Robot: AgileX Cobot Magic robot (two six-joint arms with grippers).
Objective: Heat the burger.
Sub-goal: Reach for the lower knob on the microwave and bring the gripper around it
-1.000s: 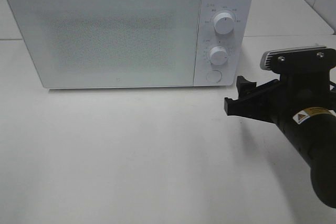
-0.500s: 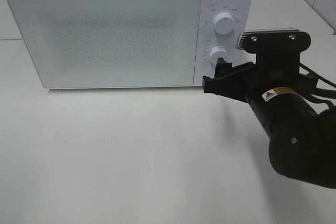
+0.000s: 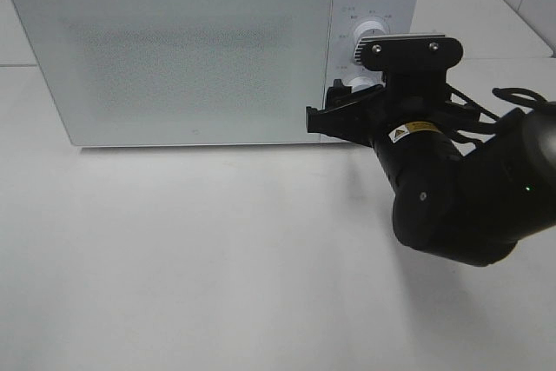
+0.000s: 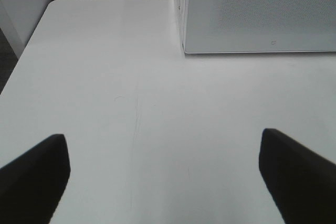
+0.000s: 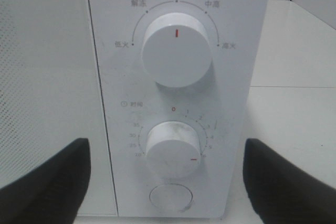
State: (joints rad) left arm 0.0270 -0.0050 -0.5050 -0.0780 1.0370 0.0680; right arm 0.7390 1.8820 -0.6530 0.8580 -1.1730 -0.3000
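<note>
Change: right gripper [image 3: 323, 112] swung in from the table's right side; now a little short of the control panel, hiding the lower dial in the high view.
Table [image 3: 217, 258]: white, bare in front of the oven.
Microwave [image 3: 174, 49]: white, at the table's back, facing forward.
Door [image 3: 174, 58]: shut, frosted; nothing to be made out through it.
Burger: not seen in any view; probably behind the door, cannot confirm.
Right gripper state: fingers [image 5: 47, 182] spread wide, either side of the lower panel, touching nothing.
Left gripper [image 4: 168, 177]: spread too, empty, low over bare table off the microwave's left front corner.
Power knob [image 5: 177, 50]: mark straight up, at the middle setting.
Timer knob [image 5: 172, 149]: roughly centred between the right fingers; red mark [image 5: 194, 158] at lower right, off zero.
Button [image 5: 170, 198]: round, just under the timer knob, untouched.
Step, by judgement: setting the time.
Doing it well: keep fingers apart until they straddle the knob's rim; centre on its axis; pinch the rim only, clear of the button; twist clockwise about the axis, without pushing the microwave back.
</note>
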